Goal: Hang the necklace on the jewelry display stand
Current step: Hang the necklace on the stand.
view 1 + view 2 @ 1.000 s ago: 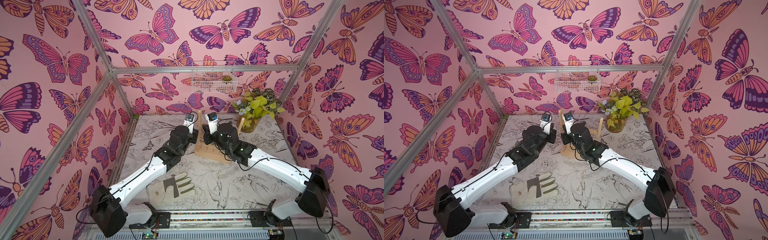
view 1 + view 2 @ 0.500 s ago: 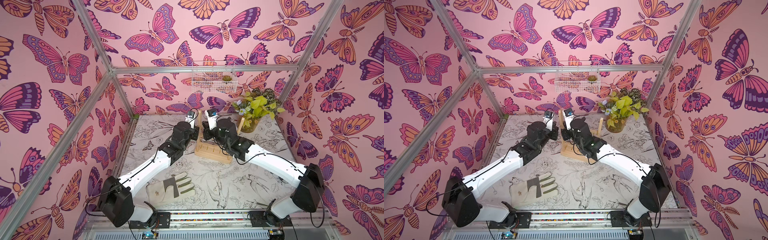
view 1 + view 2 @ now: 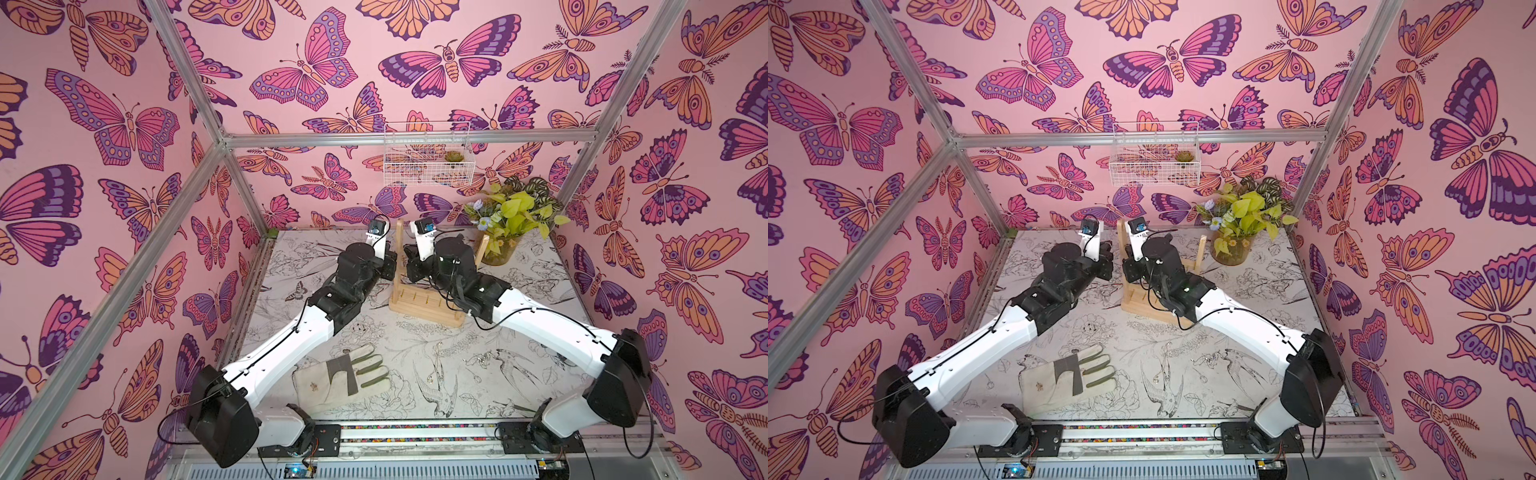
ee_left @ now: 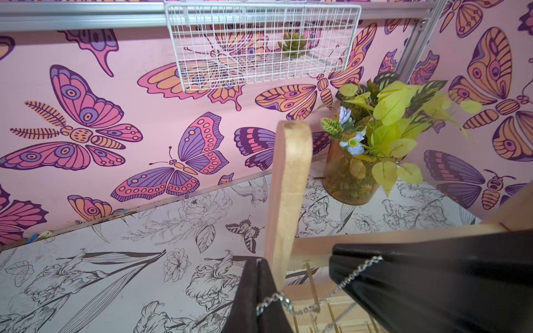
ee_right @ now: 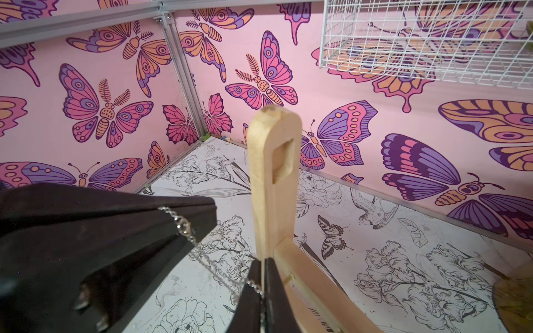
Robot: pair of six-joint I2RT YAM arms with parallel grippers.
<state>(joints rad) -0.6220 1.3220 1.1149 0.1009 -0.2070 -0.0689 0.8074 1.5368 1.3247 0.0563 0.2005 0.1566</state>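
Necklace [image 5: 183,226] spans one jewelry display stand [image 5: 265,207] upright, left jaws and right jaws clamped on it; a potted plant stands beyond. Both have advanced rearward.

So I'm in a lab test booth: butterfly-print panels [image 3: 124,124] on aluminium framing [image 3: 311,139]. I'm bolted onto a rail [image 3: 415,432].

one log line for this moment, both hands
left hand: shut on necklace | right hand: shut on necklace | span: strung between hands by jewelry display stand upright | hooked: cannot tell
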